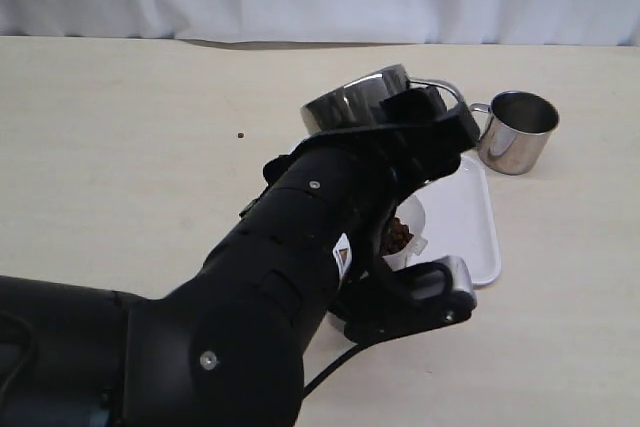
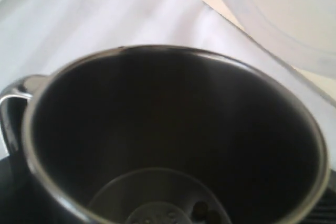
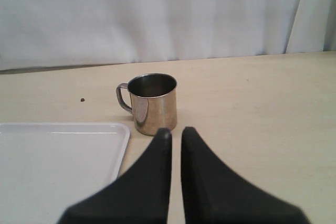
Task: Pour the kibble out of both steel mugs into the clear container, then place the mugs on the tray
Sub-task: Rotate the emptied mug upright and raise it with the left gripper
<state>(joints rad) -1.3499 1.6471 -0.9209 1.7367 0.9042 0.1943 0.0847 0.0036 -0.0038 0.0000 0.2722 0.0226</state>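
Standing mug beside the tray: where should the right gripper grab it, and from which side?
Grip the standing mug across its body wall, below the rim, coming level from the right gripper side. It stands upright, its handle points sideways toward the tray, so the facing wall is bare.

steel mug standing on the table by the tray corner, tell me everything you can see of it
The steel mug is a short, shiny metal cylinder with one loop handle on the side toward the tray. It stands upright on the table with its mouth open and its inside dark; whether it holds kibble cannot be told. It sits just off the tray's corner, seemingly not touching it. The right gripper points at it but stays apart.
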